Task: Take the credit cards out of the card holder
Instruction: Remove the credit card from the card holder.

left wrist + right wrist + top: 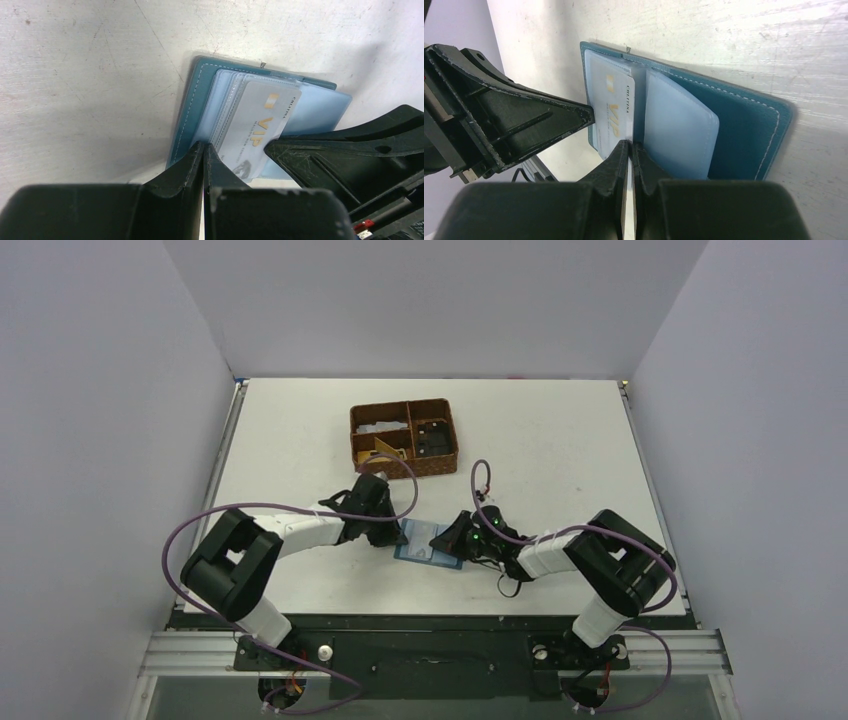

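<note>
The teal card holder (428, 543) (186, 115) (744, 125) lies open and flat on the white table, its clear sleeves facing up. A pale credit card (262, 120) (611, 100) with gold "VIP" lettering sits slightly askew in the sleeves. My left gripper (392, 532) (204, 146) is shut, and its tips press down on the sleeves beside one long edge of the card. From the other side, my right gripper (458, 538) (630, 144) is shut on the card's opposite long edge, next to the fold. Each wrist view shows the other gripper's black finger (350, 145) (524, 120) touching the card.
A brown woven compartment basket (400, 406) stands behind the holder, toward the table's far side. It holds a gold flat piece and a dark object. Both arms reach inward from the near edge, and purple cables loop over them.
</note>
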Controlling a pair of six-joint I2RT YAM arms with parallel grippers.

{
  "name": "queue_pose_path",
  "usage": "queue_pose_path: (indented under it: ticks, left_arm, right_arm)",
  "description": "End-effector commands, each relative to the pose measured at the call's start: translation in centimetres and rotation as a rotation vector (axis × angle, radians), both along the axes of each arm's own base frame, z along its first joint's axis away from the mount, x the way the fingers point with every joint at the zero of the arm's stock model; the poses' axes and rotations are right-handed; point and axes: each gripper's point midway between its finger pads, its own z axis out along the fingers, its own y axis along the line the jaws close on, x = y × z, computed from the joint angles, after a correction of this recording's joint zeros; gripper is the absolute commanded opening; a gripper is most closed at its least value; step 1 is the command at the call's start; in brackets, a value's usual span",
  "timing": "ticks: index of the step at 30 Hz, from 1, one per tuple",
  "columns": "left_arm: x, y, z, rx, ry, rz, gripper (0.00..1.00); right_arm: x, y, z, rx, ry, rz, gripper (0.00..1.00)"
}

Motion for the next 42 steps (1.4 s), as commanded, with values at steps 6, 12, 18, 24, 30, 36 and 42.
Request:
queue_pose_path:
  ticks: [6,12,18,24,30,36,42]
  left_arm:
    - [-4.3,4.4,-5.7,0.154,0.177,0.045,0.0]
    - [-4.4,5.1,-5.8,0.156,0.179,0.066,0.0]
    - [-4.5,5.6,-5.9,0.157,0.179,0.075,0.0]
    - [-4.7,5.8,-5.8,0.157,0.178,0.075,0.0]
    - [-4.9,6.0,-5.7,0.155,0.178,0.079,0.0]
    - [-4.9,5.9,-5.5,0.148,0.168,0.077,0.0]
    - [-4.8,5.7,-5.4,0.141,0.165,0.072,0.0]
  right_arm:
    - [0.2,-1.9,-0.4,-0.019,-0.019,-0.037,0.0]
    - [0.3,-2.7,-0.7,-0.026,-0.017,-0.05,0.0]
    - [0.3,-3.4,-0.9,-0.05,-0.017,-0.054,0.0]
    - [0.4,-4.3,-1.1,-0.063,-0.017,-0.068,0.0]
    - [0.5,-4.4,-1.0,-0.067,-0.019,-0.067,0.0]
    - [0.7,-3.2,-0.2,-0.027,-0.031,-0.037,0.09]
    - [0.6,-1.5,0.6,0.02,-0.039,-0.001,0.18]
